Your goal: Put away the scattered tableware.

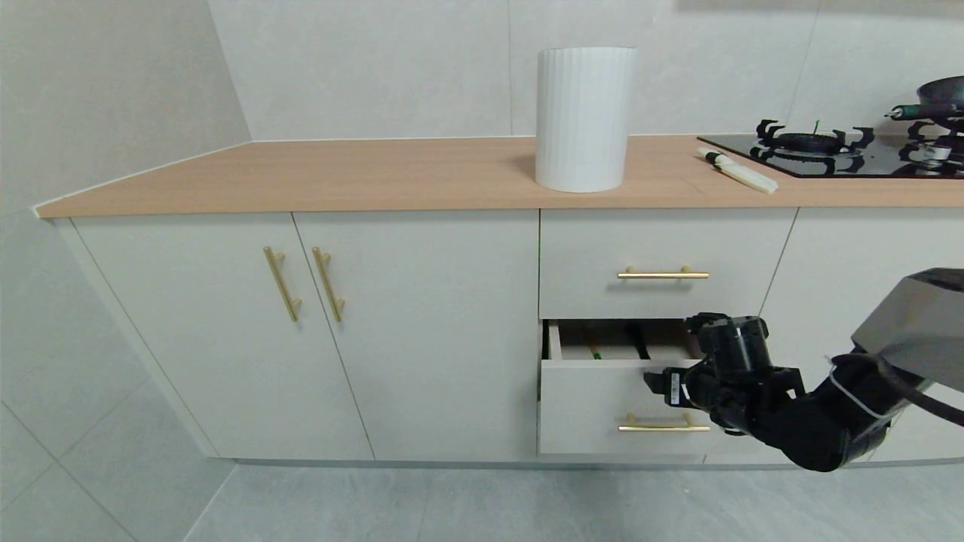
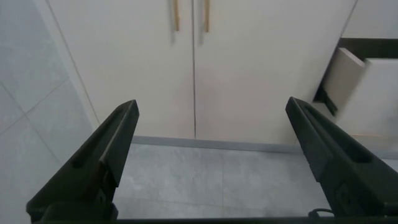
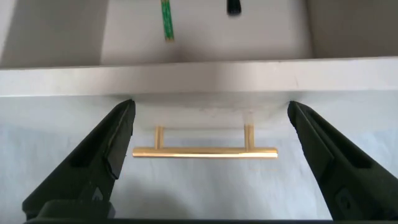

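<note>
The lower drawer [image 1: 595, 399] under the counter stands partly pulled out. Inside it lie a green-tipped utensil [image 1: 595, 351] and a dark one [image 1: 642, 350]. My right gripper [image 1: 657, 381] hovers just in front of the drawer's front, above its brass handle [image 1: 663, 427]. The right wrist view shows it [image 3: 210, 109] open and empty, facing the handle [image 3: 205, 151] and the drawer's inside, with the green utensil [image 3: 166, 22] beyond. A pale long utensil [image 1: 736, 170] lies on the worktop beside the hob. My left gripper [image 2: 211, 106] is open and empty, low before the cabinet doors.
A tall white ribbed container [image 1: 581, 119] stands on the wooden worktop [image 1: 339, 177]. A black gas hob [image 1: 836, 154] with a pan [image 1: 941, 94] is at the far right. The upper drawer [image 1: 663, 260] is closed. Double cabinet doors [image 1: 301, 331] are closed at left. Grey floor tiles lie below.
</note>
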{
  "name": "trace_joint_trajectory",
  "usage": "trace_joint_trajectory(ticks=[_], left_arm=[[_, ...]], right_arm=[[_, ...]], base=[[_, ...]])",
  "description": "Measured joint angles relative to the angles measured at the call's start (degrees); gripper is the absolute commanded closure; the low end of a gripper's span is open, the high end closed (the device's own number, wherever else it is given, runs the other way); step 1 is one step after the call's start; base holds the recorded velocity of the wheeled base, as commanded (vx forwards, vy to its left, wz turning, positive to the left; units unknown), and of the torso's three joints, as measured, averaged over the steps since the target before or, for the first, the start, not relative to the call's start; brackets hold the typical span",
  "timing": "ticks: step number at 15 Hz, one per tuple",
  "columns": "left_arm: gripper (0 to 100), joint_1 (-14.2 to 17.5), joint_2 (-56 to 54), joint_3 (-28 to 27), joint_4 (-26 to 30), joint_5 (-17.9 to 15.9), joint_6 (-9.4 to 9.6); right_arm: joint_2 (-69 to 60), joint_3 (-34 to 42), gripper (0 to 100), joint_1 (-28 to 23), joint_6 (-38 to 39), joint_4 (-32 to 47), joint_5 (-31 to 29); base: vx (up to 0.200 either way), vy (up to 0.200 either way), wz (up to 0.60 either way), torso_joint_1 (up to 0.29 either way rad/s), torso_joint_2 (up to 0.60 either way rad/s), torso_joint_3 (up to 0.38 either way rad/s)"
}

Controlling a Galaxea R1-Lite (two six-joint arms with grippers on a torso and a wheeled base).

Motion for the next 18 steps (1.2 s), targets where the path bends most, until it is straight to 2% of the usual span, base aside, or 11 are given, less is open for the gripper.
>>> trace_joint_trajectory(ticks=[3,9,18], left_arm=[[0,0.0,0.0,0.0,-0.02,0.0,0.02],[0,-0.02,0.0,0.0,0.0,0.0,0.0],[0,0.0,0.0,0.0,-0.02,-0.02,0.0]], right_arm=[[5.4,-1.99,0,-0.23,-0.2,-7.58,-0.79],[13.06,-8.48,0,-1.83,1.04,-13.17,-4.3],[18.1,-16.24,0,-3.39,5.67,-13.03,-5.67]], base=[[0.0,0.0,0.0,0.0,0.0,0.0],[0.0,0.0,0.0,0.0,0.0,0.0],[0.0,0.0,0.0,0.0,0.0,0.0]])
